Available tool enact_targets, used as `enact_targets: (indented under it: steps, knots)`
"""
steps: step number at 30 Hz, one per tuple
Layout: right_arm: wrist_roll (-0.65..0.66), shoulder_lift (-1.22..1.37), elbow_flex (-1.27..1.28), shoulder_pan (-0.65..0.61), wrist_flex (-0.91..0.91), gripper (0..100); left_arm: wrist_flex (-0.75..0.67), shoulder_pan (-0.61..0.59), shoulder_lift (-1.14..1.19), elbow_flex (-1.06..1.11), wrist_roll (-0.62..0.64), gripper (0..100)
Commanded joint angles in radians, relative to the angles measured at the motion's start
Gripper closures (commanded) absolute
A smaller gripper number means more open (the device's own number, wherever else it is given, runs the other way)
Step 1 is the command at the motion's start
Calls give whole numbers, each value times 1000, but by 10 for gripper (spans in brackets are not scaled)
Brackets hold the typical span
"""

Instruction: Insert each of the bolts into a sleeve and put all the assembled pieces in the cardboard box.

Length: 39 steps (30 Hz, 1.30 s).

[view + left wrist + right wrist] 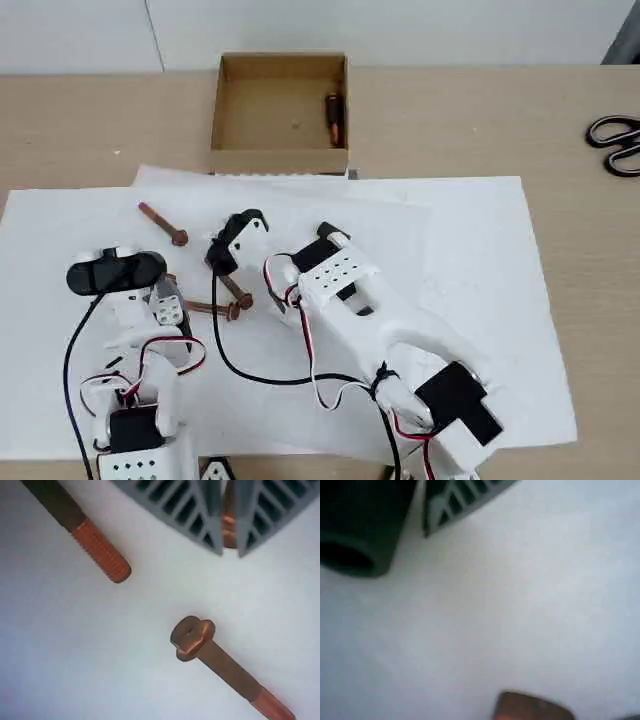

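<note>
L claw (pixel 230 550) empty above bolt (pixel 229 527), R claw (pixel 226 250) gripping dark sleeve (pixel 355 530) (over white paper (pixel 480 250)), cardboard box (pixel 280 159) beyond

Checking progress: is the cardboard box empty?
No, one piece lies inside the box against its right wall.
</note>
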Motion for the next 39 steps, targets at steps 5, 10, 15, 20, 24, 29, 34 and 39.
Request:
enact_targets:
  steps: [5,10,15,20,24,29,34,39]
  knots:
    - [17,62,-23,36,-13,918,-2,0,-6,-2,-6,993]
    - [15,68,-28,35,-10,995,-2,0,-6,-2,-6,993]
    - [14,33,-170,35,117,995,-2,2,-5,-2,-2,993]
    - [-38,16,-362,35,282,995,-6,2,-5,-2,-2,989]
    - [-43,16,-535,50,472,995,2,2,-5,-2,-6,989]
    - [-44,16,-695,119,651,995,37,11,-8,-5,-198,989]
    - [-43,4,-726,237,688,995,107,17,-3,-140,-250,989]
    - [-60,-116,-669,318,693,996,252,14,0,-286,-276,954]
